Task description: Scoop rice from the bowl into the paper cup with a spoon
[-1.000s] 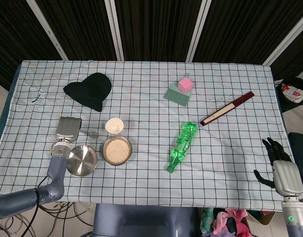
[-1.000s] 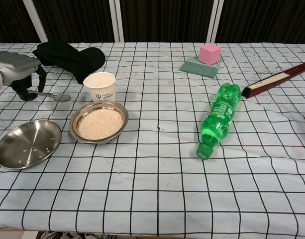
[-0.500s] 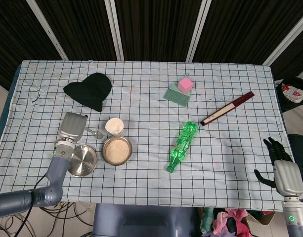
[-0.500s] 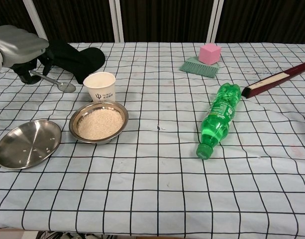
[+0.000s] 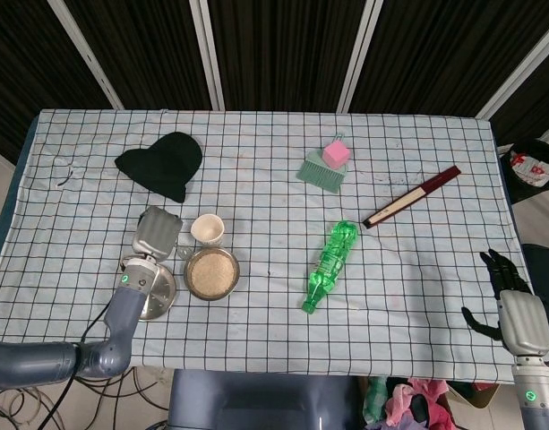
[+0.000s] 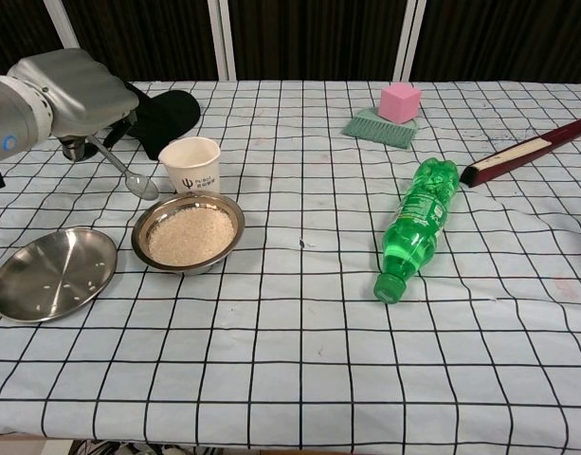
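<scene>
My left hand point(image 6: 74, 93) point(image 5: 156, 231) holds a metal spoon point(image 6: 127, 174) by its handle, the spoon's bowl tilted down in the air just left of the paper cup point(image 6: 190, 164) point(image 5: 207, 229). The steel bowl of rice point(image 6: 189, 234) point(image 5: 211, 273) stands in front of the cup, to the right of the spoon's tip. The spoon looks empty. In the head view the hand hides most of the spoon. My right hand point(image 5: 505, 291) hangs off the table's right edge, fingers apart, holding nothing.
An empty steel plate point(image 6: 51, 273) with a few rice grains lies left of the bowl. A black beanie point(image 6: 148, 112) sits behind the hand. A green bottle point(image 6: 415, 224) lies mid-table; a green brush with pink block point(image 6: 390, 116) and a dark folded fan point(image 6: 527, 150) lie further back right.
My left hand has carried the spoon up off the cloth and to the right, from beside the plate toward the cup and bowl. The right hand has stayed put.
</scene>
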